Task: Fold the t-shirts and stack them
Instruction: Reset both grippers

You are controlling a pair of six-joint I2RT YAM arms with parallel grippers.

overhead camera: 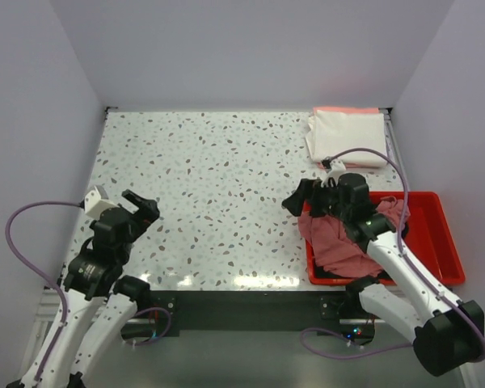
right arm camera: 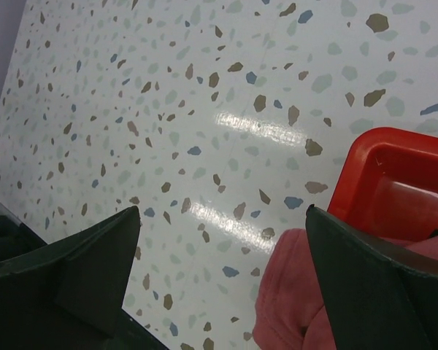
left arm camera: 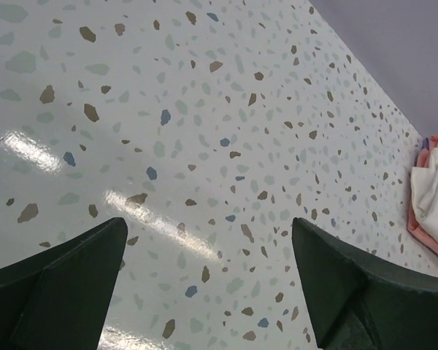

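Pink t-shirt (overhead camera: 335,242) over bin (overhead camera: 428,234) edge

In the top view the right arm (overhead camera: 396,263) covers part of the dusty-pink shirt (overhead camera: 333,242) in the red bin (overhead camera: 436,234). The folded white shirt (overhead camera: 349,133) hides all but an edge of the salmon-pink shirt (overhead camera: 347,109). The left wrist view's right edge cuts both off.

Robot laboratory work cell: plain pale walls (overhead camera: 226,48) enclose a speckled table (overhead camera: 218,178); exposed cables (overhead camera: 372,150) feed two bolted arms (overhead camera: 396,263).
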